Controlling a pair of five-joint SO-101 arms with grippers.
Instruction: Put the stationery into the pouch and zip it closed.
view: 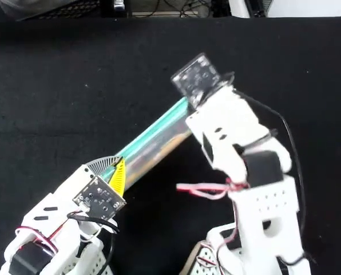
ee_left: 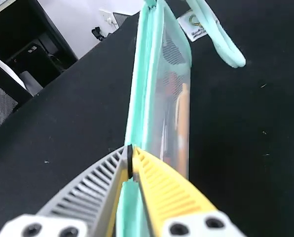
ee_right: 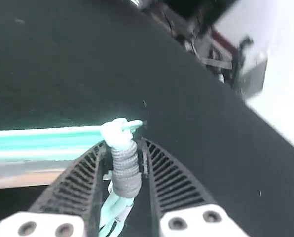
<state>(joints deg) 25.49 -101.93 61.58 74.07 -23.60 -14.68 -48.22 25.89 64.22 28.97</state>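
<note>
A long clear pouch [view: 150,148] with mint-green trim lies stretched between the two arms on the black table [view: 56,91]. Pens and an orange pencil [ee_left: 182,113] show through its side. My left gripper [ee_left: 130,165], one finger grey and one yellow, is shut on the pouch's near end [ee_left: 137,148]. My right gripper [ee_right: 125,148] is shut on the ribbed zipper pull [ee_right: 124,165] at the pouch's far end [view: 182,109]. A mint loop strap [ee_left: 221,34] hangs off that far end.
Red and white cables [view: 207,189] trail beside the right arm's base. Beyond the table's back edge stand dark furniture and a white wall [ee_left: 78,15]. Bare black cloth [view: 308,69] surrounds the pouch on all sides.
</note>
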